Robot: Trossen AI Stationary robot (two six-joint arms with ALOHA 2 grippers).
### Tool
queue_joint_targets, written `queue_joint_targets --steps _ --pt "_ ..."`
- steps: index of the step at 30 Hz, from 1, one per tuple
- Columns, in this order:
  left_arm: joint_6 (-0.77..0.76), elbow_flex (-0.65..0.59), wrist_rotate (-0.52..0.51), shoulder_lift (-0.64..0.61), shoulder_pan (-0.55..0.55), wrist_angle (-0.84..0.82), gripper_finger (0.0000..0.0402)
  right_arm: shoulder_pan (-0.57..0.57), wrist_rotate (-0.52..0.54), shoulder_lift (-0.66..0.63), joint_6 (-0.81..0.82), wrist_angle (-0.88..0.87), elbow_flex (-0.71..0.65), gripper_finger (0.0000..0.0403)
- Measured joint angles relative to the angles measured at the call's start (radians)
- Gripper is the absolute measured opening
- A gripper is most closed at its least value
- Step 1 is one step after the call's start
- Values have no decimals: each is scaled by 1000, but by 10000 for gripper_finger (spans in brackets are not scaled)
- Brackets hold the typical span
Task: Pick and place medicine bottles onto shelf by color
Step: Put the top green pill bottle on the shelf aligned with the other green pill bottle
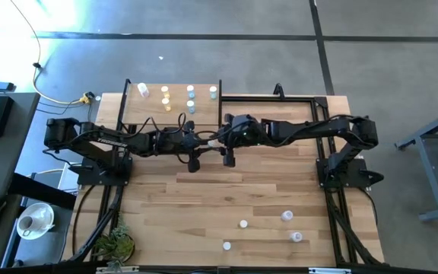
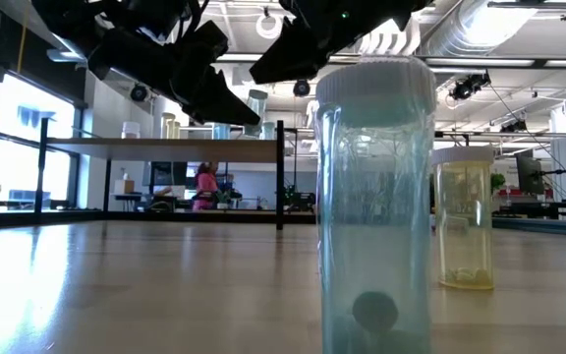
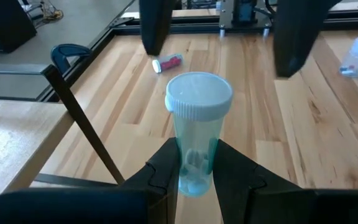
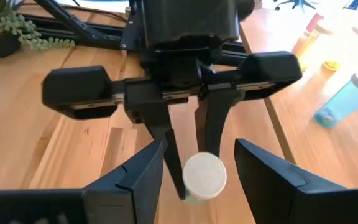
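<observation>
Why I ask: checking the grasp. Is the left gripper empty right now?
No, in the left wrist view the left gripper is clamped on a light blue-green medicine bottle.

Left pincer (image 3: 194, 168) clamped; right pincer (image 4: 197, 163) spread (arms meeting mid-table).

Two dark arms are counted over the table (image 1: 242, 190), each with one gripper: the left gripper (image 1: 194, 161) and the right gripper (image 1: 228, 158). One shelf (image 1: 147, 114) is seen at the back left corner. About six medicine bottles (image 1: 166, 99) are counted on it, the caps being small. Four more bottles (image 1: 287, 216) are counted near the front right corner, and one teal bottle (image 3: 197, 124) in the left gripper. One potted plant (image 1: 116, 245) is counted at the front left corner.
</observation>
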Motion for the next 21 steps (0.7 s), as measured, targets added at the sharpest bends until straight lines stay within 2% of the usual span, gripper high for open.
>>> queue_joint_targets --steps 21 --pt "44 0 -26 0 -40 81 69 0 1 5 27 -21 0 185"
